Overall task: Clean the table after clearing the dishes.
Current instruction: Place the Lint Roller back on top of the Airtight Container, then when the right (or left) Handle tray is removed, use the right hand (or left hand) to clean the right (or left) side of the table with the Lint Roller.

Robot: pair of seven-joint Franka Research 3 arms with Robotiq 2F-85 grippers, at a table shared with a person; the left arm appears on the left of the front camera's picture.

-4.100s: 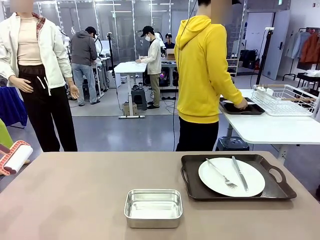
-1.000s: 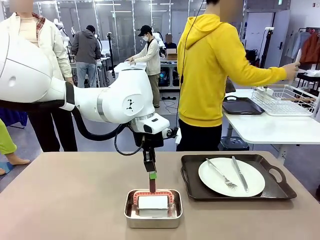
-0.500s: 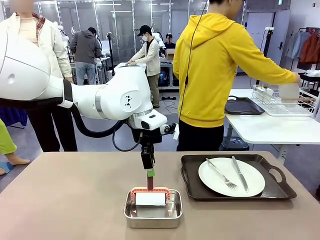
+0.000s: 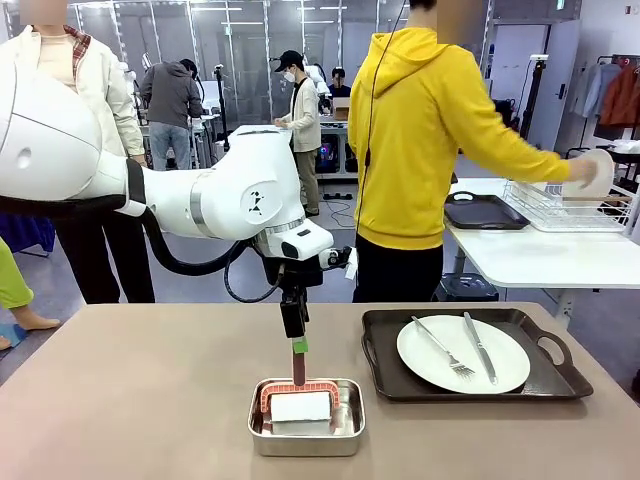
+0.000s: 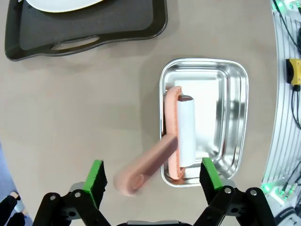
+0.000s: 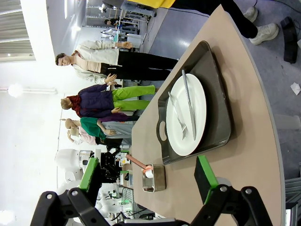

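The taupe table [image 4: 130,400] carries a dark tray [image 4: 548,384] holding a white plate [image 4: 463,353] with a fork and knife. This tray [image 6: 221,94] and plate [image 6: 188,113] lie ahead of my right gripper [image 6: 146,176], which is open with nothing between its fingers. My left gripper [image 4: 298,347] hangs open just above a steel pan [image 4: 262,432]. A lint roller [image 4: 301,406] with a pink handle [image 5: 146,167] lies in that pan [image 5: 235,94]. The handle leans up between the green pads, blurred and untouched. A person in a yellow hoodie holds another white plate [image 4: 598,175].
Behind the person stands a white table [image 4: 540,260] with a wire rack [image 4: 565,200] and a second dark tray [image 4: 485,212]. The person stands at my table's far edge. Bare tabletop stretches left of the pan.
The roller, lifted a little half a second ago, has dropped back lower into the pan, its handle loose. The person has brought a white plate to the wire rack.
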